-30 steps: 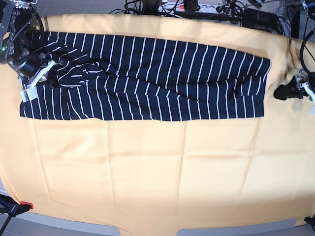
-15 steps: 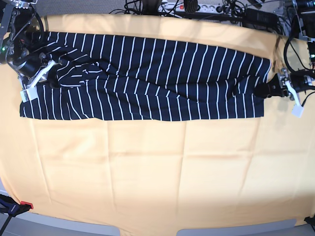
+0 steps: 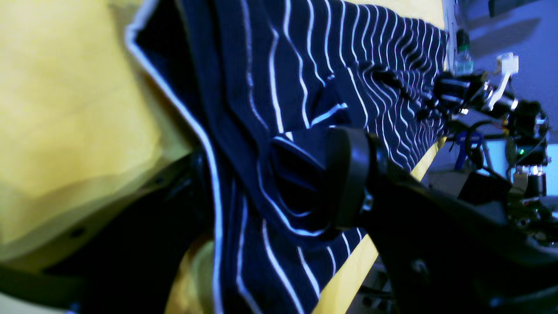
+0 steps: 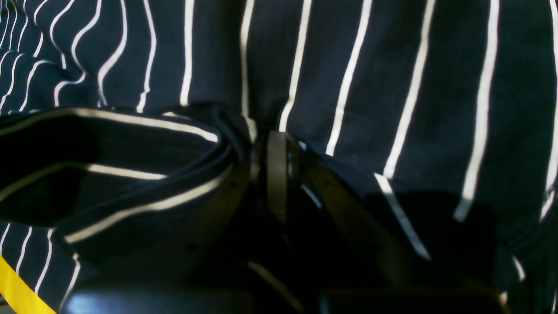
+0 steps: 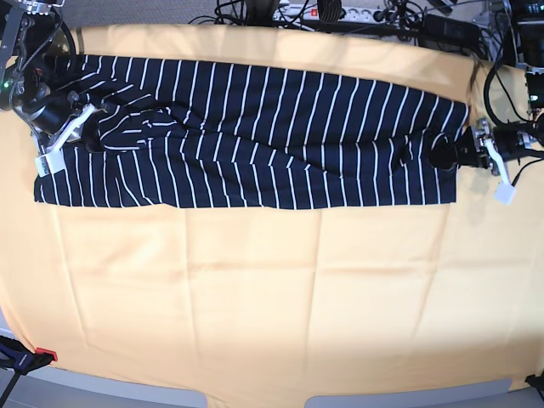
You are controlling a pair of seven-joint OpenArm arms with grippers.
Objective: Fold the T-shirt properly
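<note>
Navy white-striped fabric T-shirt (image 5: 255,136), lying as a long band on orange-covered counter (image 5: 255,289), stretched between both end effectors: right end effector (image 5: 83,129) pinching one end, left end effector (image 5: 442,155) spread around opposite hem, ready to clamp.

We see the T-shirt (image 5: 255,136) as a long band across the far part of the yellow cloth (image 5: 272,297). Near half is bare cloth, free passage. Left gripper (image 5: 444,155) blocks the right end, fabric between its spread jaws; right gripper (image 5: 83,134) pinches the left end. Cables (image 5: 340,13) crowd the far edge.
</note>
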